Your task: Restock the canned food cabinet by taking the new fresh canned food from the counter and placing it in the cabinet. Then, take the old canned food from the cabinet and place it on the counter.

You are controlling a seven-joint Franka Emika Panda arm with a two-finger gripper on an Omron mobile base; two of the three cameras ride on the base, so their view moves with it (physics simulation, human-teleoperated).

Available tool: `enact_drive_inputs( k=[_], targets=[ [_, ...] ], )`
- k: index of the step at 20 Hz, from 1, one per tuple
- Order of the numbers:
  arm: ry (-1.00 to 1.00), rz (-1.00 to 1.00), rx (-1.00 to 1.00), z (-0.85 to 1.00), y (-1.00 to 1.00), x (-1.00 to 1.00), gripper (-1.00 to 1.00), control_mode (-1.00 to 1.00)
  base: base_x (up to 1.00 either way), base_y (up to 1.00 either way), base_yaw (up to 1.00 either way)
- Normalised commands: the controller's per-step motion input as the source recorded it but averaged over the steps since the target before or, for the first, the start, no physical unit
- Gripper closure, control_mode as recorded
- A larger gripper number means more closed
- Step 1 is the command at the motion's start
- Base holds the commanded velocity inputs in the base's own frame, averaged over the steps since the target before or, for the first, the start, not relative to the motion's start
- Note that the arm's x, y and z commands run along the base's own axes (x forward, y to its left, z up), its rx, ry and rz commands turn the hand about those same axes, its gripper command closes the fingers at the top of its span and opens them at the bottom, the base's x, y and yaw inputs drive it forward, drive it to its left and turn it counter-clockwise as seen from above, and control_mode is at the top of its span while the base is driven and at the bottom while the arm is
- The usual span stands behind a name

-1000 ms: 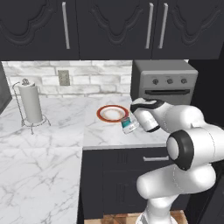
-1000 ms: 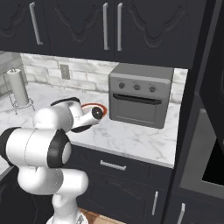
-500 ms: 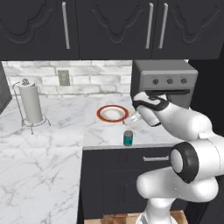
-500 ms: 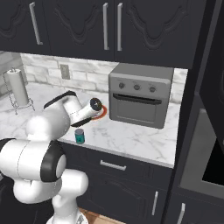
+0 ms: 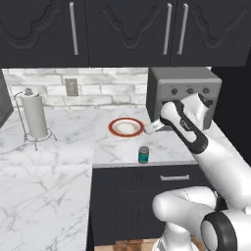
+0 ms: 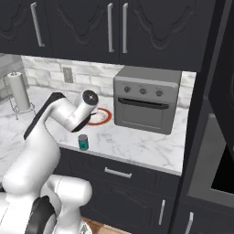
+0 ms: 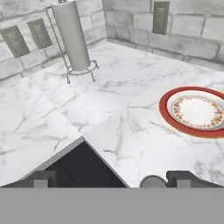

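The old canned food, a teal can [image 5: 143,154] with a silvery lid, stands upright on the white marble counter [image 5: 63,162] close to its front edge, also seen as the teal can [image 6: 82,142]. My gripper [image 5: 153,127] hangs open above and behind it, apart from the can, near the toaster oven. In the hand view my gripper [image 7: 112,179] has its fingers spread wide, and the can's lid [image 7: 153,182] peeks up at the bottom edge between them. The red-orange can and the plain-shelf cabinet are out of view.
A red-rimmed plate [image 5: 126,127] lies behind the can. A grey toaster oven [image 5: 184,95] stands at the back right and a paper towel holder [image 5: 35,116] at the back left. Carved-panel wall cabinets [image 5: 127,32] hang overhead. A tall oven unit [image 6: 215,137] closes off the right.
The gripper has let go of the teal can, which now stands free on the counter. The hand has risen and drawn back toward the toaster oven.
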Motion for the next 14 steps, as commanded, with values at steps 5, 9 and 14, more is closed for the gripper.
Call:
enact_drive_inputs(
  k=[5, 9, 14],
  targets=[
    [0.00, -0.10, -0.06, 0.49, 0.10, -1.00, -1.00, -1.00, 0.00, 0.00, 0.00],
    [0.00, -0.08, -0.02, 0.65, 0.01, -1.00, -1.00, -1.00, 0.00, 0.00, 0.00],
    [0.00, -0.01, -0.17, 0.82, 0.00, -1.00, -1.00, -1.00, 0.00, 0.00, 0.00]
  ],
)
